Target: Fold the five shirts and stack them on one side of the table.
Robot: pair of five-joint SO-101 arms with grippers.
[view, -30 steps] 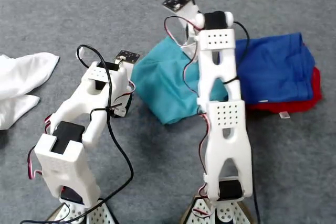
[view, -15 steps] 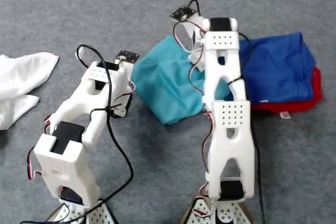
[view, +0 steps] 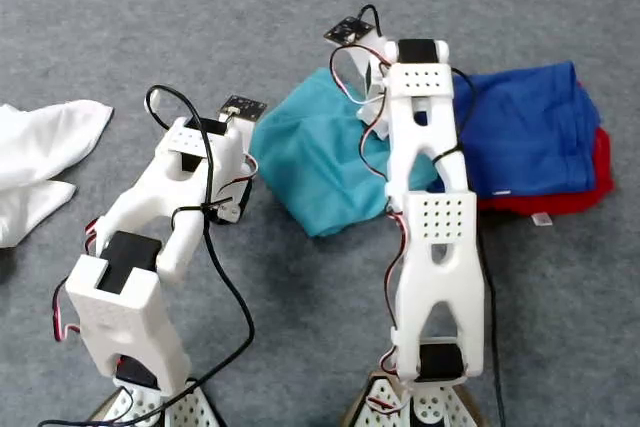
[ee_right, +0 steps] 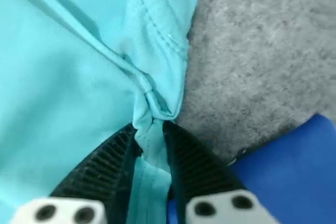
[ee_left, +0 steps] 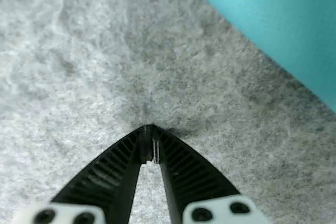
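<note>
**Right gripper holds the teal hem; left gripper parked beside the shirt**

The right gripper (ee_right: pixel 152 141) pinches a seamed hem fold of the crumpled teal cotton shirt (view: pixel 310 162) between its ribbed black fingers (ee_right: pixel 107 163). The hold sits on the shirt's far right edge, just beside the folded blue shirt (view: pixel 525 132). An edge hold of this kind probably serves to carry that side across the garment and form a fold.

The left gripper (ee_left: pixel 151 141) points down at the grey felt table (view: pixel 200 27), near the teal shirt's left edge. Its fingers are pressed together on nothing. Whether the tip touches the felt cannot be told. This position appears to keep the arm out of the fold path.

The blue shirt lies on a folded red shirt (view: pixel 595 187) at the right side of the table; these two form the stack. A loose white shirt (view: pixel 45 157) lies at the left edge, well apart, not yet folded.
</note>
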